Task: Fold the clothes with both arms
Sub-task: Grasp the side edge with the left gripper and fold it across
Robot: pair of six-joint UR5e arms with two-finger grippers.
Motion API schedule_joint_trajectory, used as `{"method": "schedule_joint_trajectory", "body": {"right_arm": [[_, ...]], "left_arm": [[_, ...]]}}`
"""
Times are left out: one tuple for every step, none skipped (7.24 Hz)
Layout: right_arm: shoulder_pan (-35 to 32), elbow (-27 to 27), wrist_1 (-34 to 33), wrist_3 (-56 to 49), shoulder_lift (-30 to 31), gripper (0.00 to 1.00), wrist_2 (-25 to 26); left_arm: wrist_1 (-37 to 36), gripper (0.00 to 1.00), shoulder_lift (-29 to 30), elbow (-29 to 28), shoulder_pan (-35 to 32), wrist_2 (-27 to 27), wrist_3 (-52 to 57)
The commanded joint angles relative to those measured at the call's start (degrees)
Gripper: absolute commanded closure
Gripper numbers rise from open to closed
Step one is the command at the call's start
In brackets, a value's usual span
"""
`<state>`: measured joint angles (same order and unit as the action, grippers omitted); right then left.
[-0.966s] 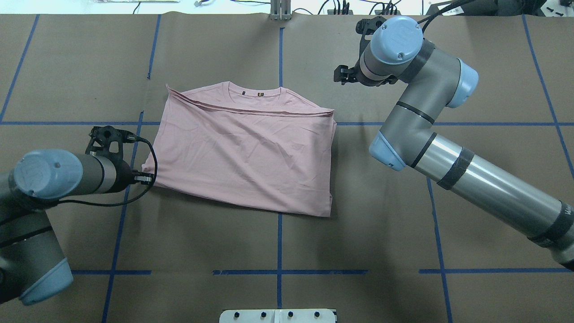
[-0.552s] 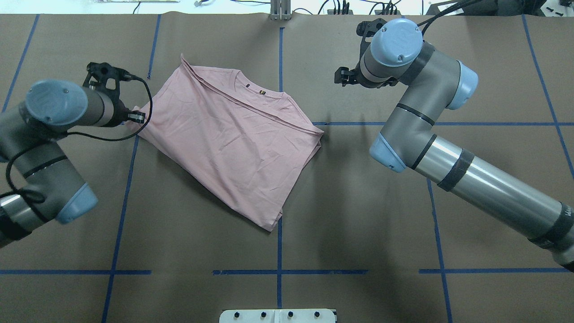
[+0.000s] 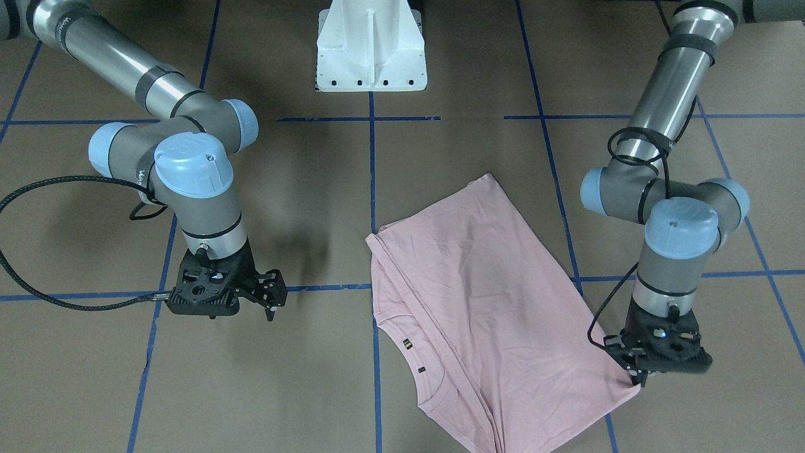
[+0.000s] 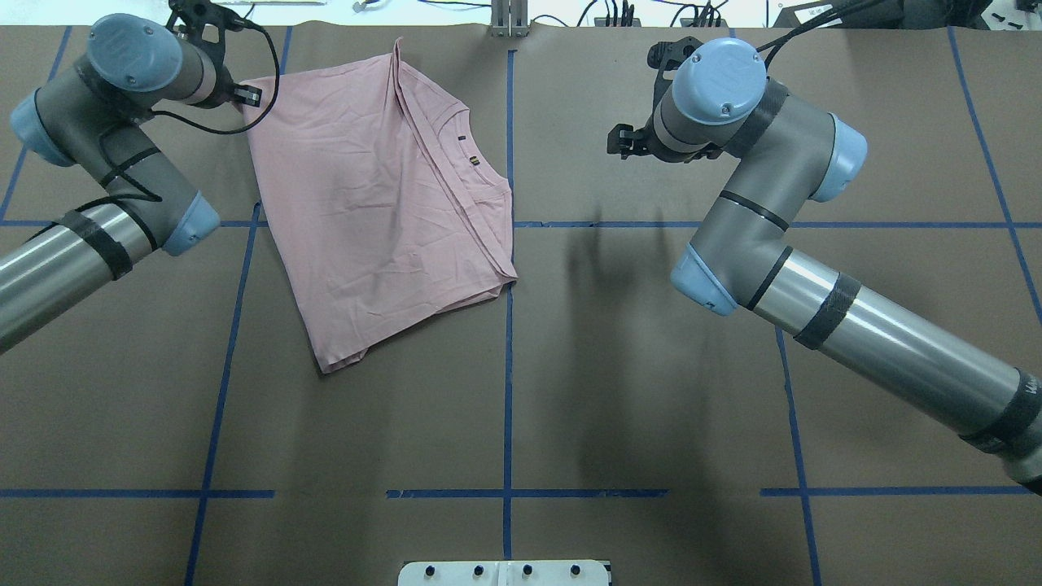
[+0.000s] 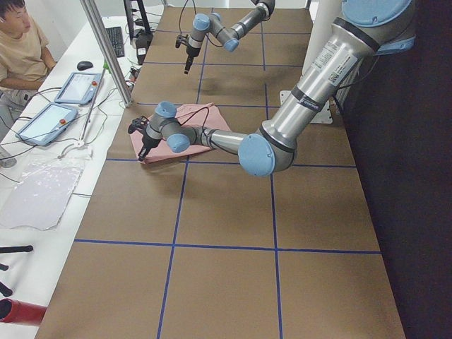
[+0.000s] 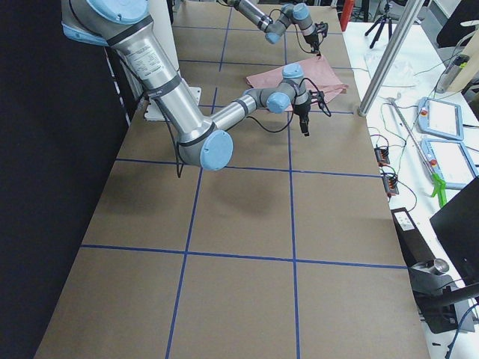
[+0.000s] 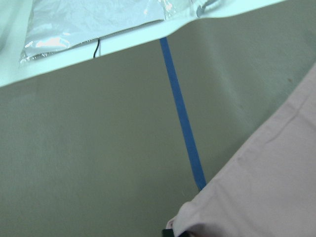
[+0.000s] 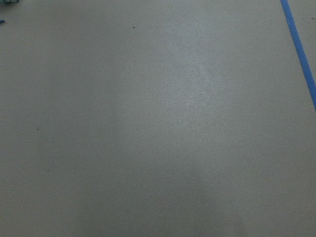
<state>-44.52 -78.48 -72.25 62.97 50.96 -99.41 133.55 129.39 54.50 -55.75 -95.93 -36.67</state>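
Note:
The pale pink T-shirt (image 4: 374, 187) lies folded flat at the far left of the table, its ribbed collar (image 4: 482, 172) turned toward the centre line. It also shows in the front-facing view (image 3: 478, 296). My left gripper (image 4: 248, 96) is shut on the shirt's far left corner, close to the table's far edge; the front-facing view shows it (image 3: 635, 374) pinching that corner. The left wrist view shows pink cloth (image 7: 266, 187) at the bottom right. My right gripper (image 4: 623, 140) hangs open and empty over bare table to the right of the shirt, apart from it (image 3: 272, 301).
Blue tape lines (image 4: 506, 342) grid the brown table. The white pedestal (image 3: 371, 47) stands at the near edge. Cables and a metal post (image 4: 509, 18) line the far edge. An operator (image 5: 21, 42) sits with tablets (image 5: 49, 120) beyond the far edge.
My left gripper has dragged the shirt's corner toward the far edge, turning the shirt clockwise so the collar now faces right. The right arm has not moved.

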Motion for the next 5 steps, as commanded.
{"method": "schedule_joint_trajectory", "body": {"right_arm": [[0.13,0.0,0.0,0.22,-0.68,0.0,0.01],[0.48,0.0,0.0,0.31,-1.38,0.0,0.09],[1.35,0.69,-0.35,3.97,-3.74,0.01,0.18],[3.28,2.01,-0.52,11.14,-6.55,0.17,0.18],[5.73,5.76,-0.61,16.52,-10.75,0.32,1.4]], "left_arm": [[4.94,0.01,0.35,-3.35,-0.68,-0.22,1.25],[5.66,0.0,0.43,-2.83,-1.46,-3.01,1.25],[5.93,0.0,0.17,-1.26,-3.21,-10.26,2.73],[5.93,0.0,-1.31,0.76,-3.14,-10.33,3.27],[5.93,0.0,-1.59,1.48,-3.23,-10.33,3.27]]}}
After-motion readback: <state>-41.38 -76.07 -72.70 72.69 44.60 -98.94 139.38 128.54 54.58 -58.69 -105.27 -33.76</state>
